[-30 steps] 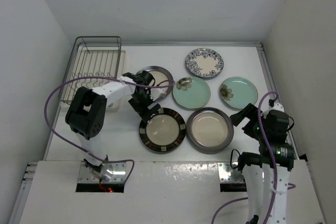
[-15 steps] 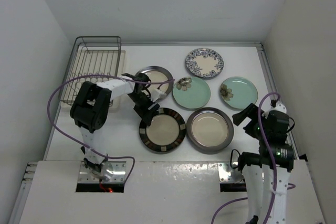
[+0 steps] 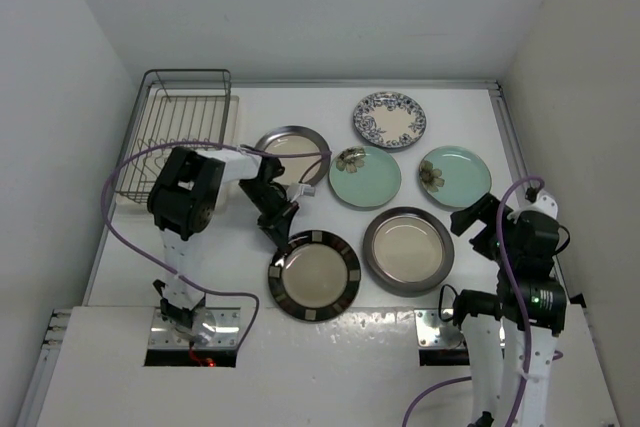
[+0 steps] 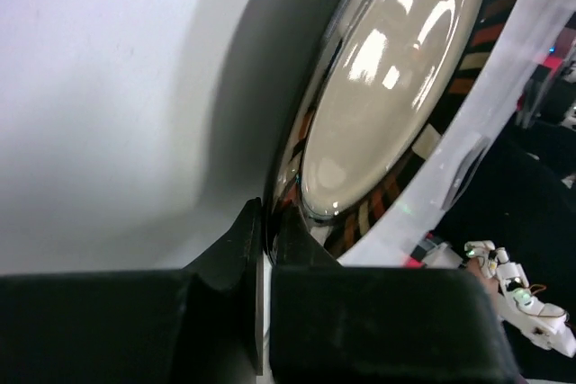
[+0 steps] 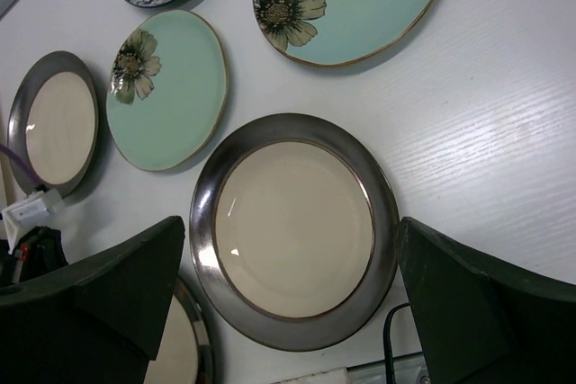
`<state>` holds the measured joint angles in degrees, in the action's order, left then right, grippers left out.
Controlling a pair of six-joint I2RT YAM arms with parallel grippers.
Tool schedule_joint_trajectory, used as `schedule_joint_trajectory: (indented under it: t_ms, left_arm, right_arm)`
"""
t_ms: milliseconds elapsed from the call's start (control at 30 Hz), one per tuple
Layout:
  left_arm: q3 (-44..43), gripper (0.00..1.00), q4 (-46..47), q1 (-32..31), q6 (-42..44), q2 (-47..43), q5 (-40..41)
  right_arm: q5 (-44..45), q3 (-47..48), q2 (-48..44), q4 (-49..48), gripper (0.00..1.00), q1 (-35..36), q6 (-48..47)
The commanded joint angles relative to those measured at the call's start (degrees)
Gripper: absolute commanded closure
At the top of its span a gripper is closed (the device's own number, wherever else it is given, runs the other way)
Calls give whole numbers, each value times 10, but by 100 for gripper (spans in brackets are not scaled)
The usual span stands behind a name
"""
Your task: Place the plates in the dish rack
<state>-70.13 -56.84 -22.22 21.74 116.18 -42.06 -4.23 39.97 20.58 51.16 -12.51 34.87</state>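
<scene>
Plates: six, all out on the surface (image 3: pixel 470 112), none in the rack.
Rack: dish rack (image 3: pixel 180 127) sits at the far-left corner of the surface, raised loop end at the far side.
Left end effector (image 4: pixel 264 222): closed, clamped on the rim of the striped-rim plate (image 3: pixel 313 275) at its far-left edge. In the wrist view one finger (image 4: pixel 236 245) sits under the rim and the other on top.
Striped-rim plate: nearest plate to the arm bases, left of centre. Wrist view shows it at an angle with a shadow under it; can't tell whether it is off the surface.
Right end effector (image 3: pixel 472 219): wide open, holding nothing, hanging above the near-right part of the surface.
Under the right wrist camera: grey-rim plate (image 5: pixel 294 231), flat, just right of the striped one.
Far grey-rim plate (image 3: pixel 292 152): behind the left arm, partly covered by it.
Mint plates: centre mint plate (image 3: pixel 365 176) just beside the far grey-rim one; right mint plate (image 3: pixel 455 176) near the right edge.
Blue-and-white plate (image 3: pixel 390 119): farthest back, behind the centre mint plate.
</scene>
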Motion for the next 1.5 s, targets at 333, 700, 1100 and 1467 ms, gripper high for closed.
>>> schedule_joint_trajectory:
  t_ms: [333,700,1100,1467]
  left_arm:
    - [-176,100,0,25,-15,-169,91]
    - [-266,100,0,14,-69,-235,125]
    - [-468,100,5,104,-110,-253,311]
    - [-523,100,21,242,-115,-293,384]
  right_arm:
    - [0,17,22,-43,0,2,-3]
    - [-17,7,44,-87,0,2,-8]
    - [-40,-25,67,-136,0,1,-2]
    - [-68,-47,120,-201,0,2,12]
